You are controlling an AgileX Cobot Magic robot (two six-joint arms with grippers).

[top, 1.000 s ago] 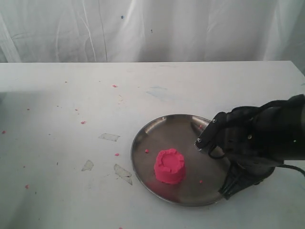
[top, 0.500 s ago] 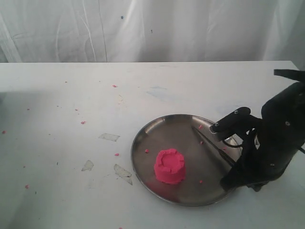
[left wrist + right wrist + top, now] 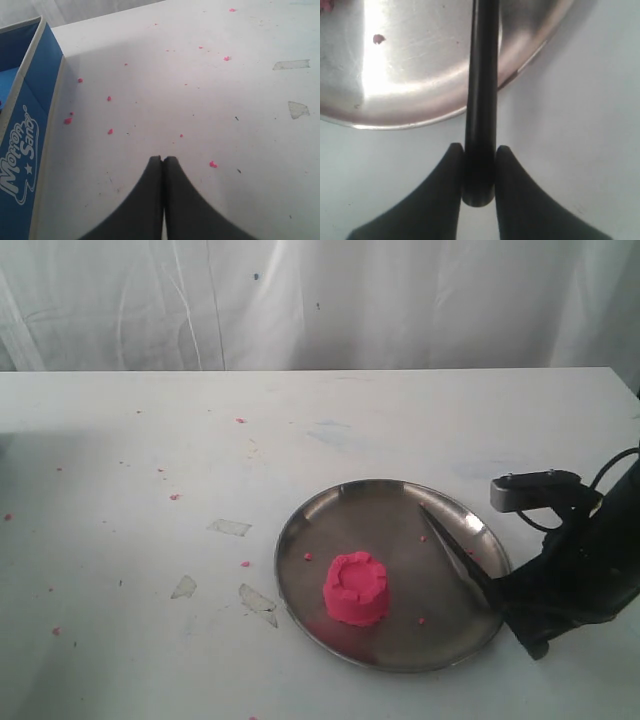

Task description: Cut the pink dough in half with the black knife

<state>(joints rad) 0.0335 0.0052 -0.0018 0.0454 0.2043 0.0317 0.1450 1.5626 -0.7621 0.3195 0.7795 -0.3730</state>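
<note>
The pink dough (image 3: 355, 588), a castle-shaped lump with a notched rim, stands whole in the round steel plate (image 3: 330, 505). The black knife (image 3: 452, 544) slants over the plate's right side, its point toward the far rim and apart from the dough. My right gripper (image 3: 479, 150) is shut on the knife's handle (image 3: 481, 100), which runs out over the plate rim (image 3: 530, 60). In the exterior view that arm (image 3: 575, 575) sits low at the plate's right edge. My left gripper (image 3: 163, 160) is shut and holds nothing, above bare table.
Tiny pink crumbs (image 3: 174, 497) and bits of clear tape (image 3: 230, 527) dot the white table left of the plate. A blue box (image 3: 27, 125) stands beside my left gripper. A white curtain (image 3: 320, 300) hangs behind the table.
My right arm has drawn back to the right and lowered, leaving the plate uncovered. The knife now shows along the plate's right side. The dough has not moved.
</note>
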